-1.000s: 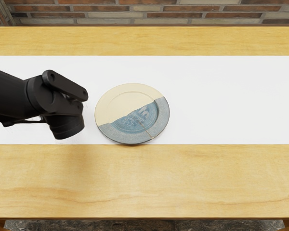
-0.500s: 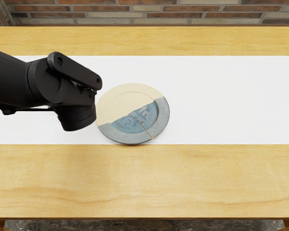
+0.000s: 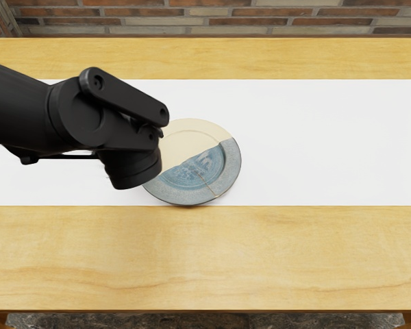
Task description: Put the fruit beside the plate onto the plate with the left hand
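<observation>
Toward the counter's [image 3: 205, 253] left edge, hanging the left robot hand [image 3: 129, 154] over the plate's [image 3: 200, 140] left rim, back turned upward; not showing whether gripping anything or empty. Not finding the fruit anywhere on the white runner [image 3: 315, 137]; possibly lying hidden underneath, impossible telling. Risking, by this reading, releasing too close to the rim and sending a round fruit rolling off, or nudging the plate sideways.
</observation>
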Available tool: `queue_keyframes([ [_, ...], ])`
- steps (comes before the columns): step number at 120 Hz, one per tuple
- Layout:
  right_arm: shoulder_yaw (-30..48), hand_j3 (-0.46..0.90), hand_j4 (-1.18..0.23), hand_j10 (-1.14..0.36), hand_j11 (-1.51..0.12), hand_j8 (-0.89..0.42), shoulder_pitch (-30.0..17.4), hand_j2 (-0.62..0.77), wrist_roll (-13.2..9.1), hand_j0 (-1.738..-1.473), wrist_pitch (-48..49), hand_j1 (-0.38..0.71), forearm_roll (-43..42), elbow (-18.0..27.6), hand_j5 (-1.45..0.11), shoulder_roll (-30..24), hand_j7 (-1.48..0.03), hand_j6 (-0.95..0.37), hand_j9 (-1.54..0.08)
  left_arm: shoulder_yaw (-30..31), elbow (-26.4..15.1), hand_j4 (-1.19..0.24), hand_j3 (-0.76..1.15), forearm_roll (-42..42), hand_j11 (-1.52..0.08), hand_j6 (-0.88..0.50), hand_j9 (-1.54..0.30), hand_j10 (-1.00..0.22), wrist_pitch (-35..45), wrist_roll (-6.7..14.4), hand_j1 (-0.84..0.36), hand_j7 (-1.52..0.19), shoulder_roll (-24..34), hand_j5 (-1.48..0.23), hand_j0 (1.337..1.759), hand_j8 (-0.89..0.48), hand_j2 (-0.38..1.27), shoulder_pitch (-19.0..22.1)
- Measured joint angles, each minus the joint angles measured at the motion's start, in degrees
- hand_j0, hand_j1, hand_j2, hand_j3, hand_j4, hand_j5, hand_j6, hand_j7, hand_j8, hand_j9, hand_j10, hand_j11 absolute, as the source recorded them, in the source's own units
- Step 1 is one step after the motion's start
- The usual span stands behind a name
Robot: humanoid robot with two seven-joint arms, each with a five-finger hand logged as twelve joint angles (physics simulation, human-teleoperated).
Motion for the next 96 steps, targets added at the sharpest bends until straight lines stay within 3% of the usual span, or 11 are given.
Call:
queue_keyframes([
  [40,0.0,0.0,-0.04,-0.04,-0.05,-0.04,0.0,-0.01,0.0,-1.658,0.0,-0.3,0.0,0.0,-0.05,0.0,-0.05,-0.04,-0.05,-4.9,2.2,-0.67,0.0,0.7,-0.93,-0.49,-0.93,-0.51,0.0,0.1,-0.36,-0.93,0.0,-0.96,1.654,-0.35,0.25,5.3],
  [96,0.0,0.0,-0.04,-0.04,-0.05,-0.04,0.0,-0.01,0.0,-1.658,0.0,-0.3,0.0,0.0,-0.05,0.0,-0.05,-0.04,-0.05,-7.8,8.8,-0.66,0.0,6.3,-0.91,-0.5,-0.91,-0.52,0.0,0.1,-0.35,-0.9,0.0,-0.93,1.654,-0.37,0.23,11.2],
])
